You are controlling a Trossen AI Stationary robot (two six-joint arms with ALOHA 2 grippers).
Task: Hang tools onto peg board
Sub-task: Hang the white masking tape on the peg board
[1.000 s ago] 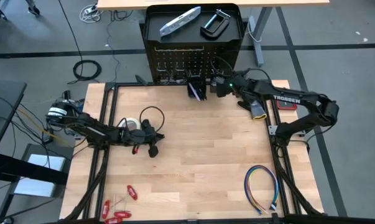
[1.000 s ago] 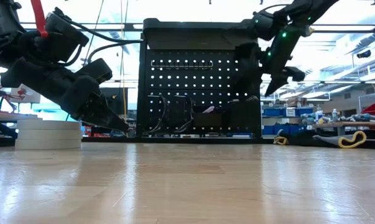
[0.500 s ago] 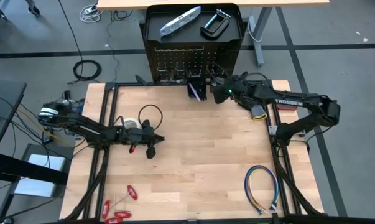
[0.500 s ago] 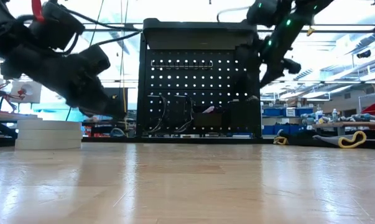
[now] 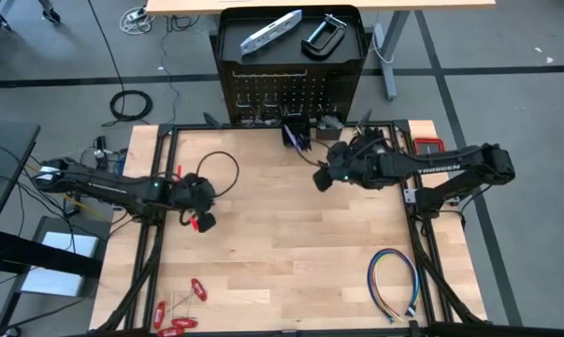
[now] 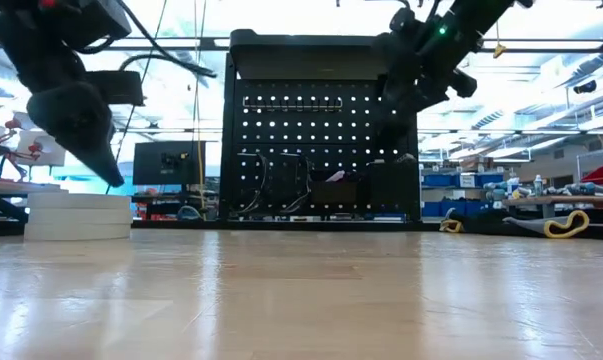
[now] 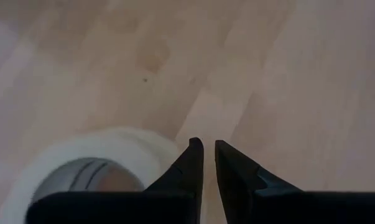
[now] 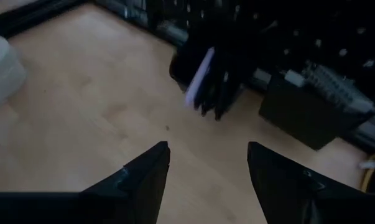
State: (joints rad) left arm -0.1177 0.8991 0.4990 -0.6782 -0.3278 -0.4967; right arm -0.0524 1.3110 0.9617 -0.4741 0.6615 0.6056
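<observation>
At the left side of the table the left gripper (image 7: 203, 152) hangs just above the stack of white tape rolls (image 6: 78, 215), its fingers (image 7: 193, 163) nearly pressed together with only a thin slit between them and nothing in the slit. It looks lined up to go for a roll, probably the next thing to hang. Near the front left corner lie the red-handled tools (image 5: 179, 314), untouched.

At the middle of the far edge stands the peg board (image 6: 321, 150), upright so its hooks face the table. On its tray-like top rest the silver bar (image 5: 270, 31) and the black clamp (image 5: 324, 35), and a small bin (image 8: 206, 78) with pens hangs low on its front.

Right of centre, the right gripper (image 8: 208, 163) hovers over the wood near the board, its fingers spread wide and empty, facing the bin. It is on the move. The coloured wire loop (image 5: 394, 281) lies near the front right.
</observation>
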